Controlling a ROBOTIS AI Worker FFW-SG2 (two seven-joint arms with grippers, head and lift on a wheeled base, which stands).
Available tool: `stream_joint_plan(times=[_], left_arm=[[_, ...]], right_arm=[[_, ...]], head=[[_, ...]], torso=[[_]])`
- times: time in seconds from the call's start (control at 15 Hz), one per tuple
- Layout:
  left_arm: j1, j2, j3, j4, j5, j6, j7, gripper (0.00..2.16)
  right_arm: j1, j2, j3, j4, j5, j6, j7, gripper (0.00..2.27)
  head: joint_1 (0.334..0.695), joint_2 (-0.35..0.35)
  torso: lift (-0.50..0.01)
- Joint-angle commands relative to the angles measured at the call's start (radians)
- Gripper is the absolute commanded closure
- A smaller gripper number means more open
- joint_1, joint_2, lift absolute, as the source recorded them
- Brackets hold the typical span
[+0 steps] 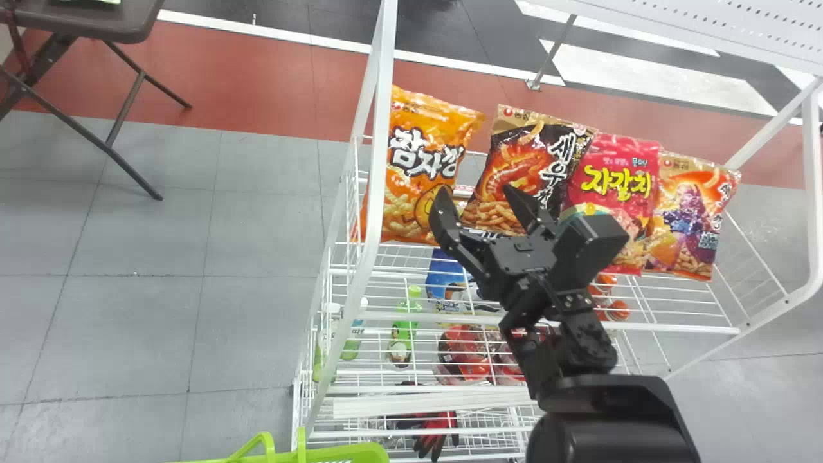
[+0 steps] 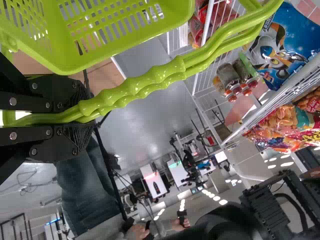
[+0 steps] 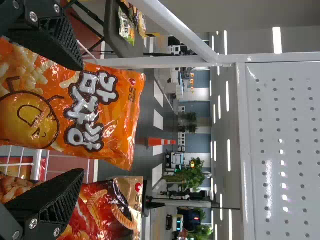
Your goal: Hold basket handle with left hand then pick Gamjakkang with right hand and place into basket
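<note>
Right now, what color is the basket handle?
The basket handle is lime green, best seen in the left wrist view.

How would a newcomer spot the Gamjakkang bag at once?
Find the white wire rack, then its row of snack bags. Seen from the robot, Gamjakkang is the leftmost: bright orange with white lettering, while the next bag is mostly black and red.

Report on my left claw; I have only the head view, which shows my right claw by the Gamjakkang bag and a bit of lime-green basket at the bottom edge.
Observer: The left claw is shut on the handle of the lime-green basket.
Operator: Tell me whether that handle is one bar or two.
Observer: Two bars, running side by side, each with a wavy grip section.
</note>
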Motion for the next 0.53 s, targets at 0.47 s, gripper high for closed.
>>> stream_joint_plan(times=[0.47], left_arm=[[-0.015, -0.005, 0.006, 0.019, 0.001, 0.012, 0.0, 2.15]], right_arm=[[-0.202, 0.001, 0.047, 0.245, 0.057, -0.025, -0.016, 0.08]], head=[[0.695, -0.35]], torso=[[-0.018]])
